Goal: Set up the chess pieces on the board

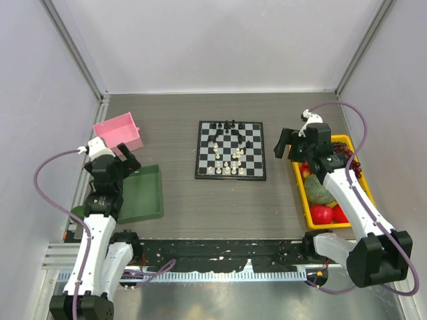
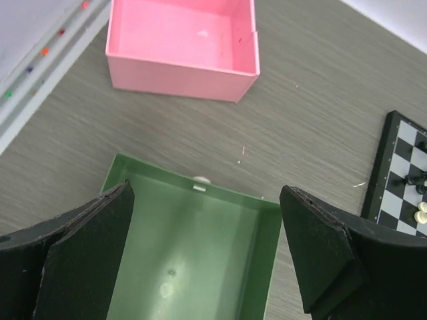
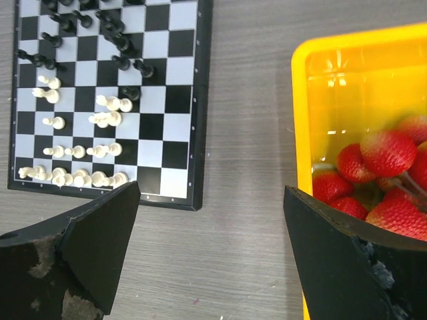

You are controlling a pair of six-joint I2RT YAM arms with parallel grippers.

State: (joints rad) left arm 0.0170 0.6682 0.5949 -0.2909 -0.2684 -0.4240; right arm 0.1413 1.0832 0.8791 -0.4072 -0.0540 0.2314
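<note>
The checkered board point(image 1: 230, 151) lies flat at the table's middle. Black chess pieces point(image 1: 227, 128) stand scattered on its far half and cream-white pieces point(image 1: 227, 167) on its near half. In the right wrist view the board point(image 3: 180, 80) fills the upper left, with white pieces point(image 3: 73, 177) crowded along its near edge and black ones point(image 3: 110, 33) farther off. My right gripper point(image 3: 210, 253) is open and empty over bare table between the board and a yellow tray. My left gripper point(image 2: 207, 257) is open and empty above a green tray. A board corner point(image 2: 393, 180) shows in the left wrist view.
A green tray point(image 1: 143, 193) lies at the left, empty inside point(image 2: 193, 253). A pink box point(image 1: 120, 132) stands behind it, also empty point(image 2: 180, 40). A yellow tray point(image 1: 343, 143) with strawberries point(image 3: 383, 153) and other fruit sits at the right. Grey walls close in the table.
</note>
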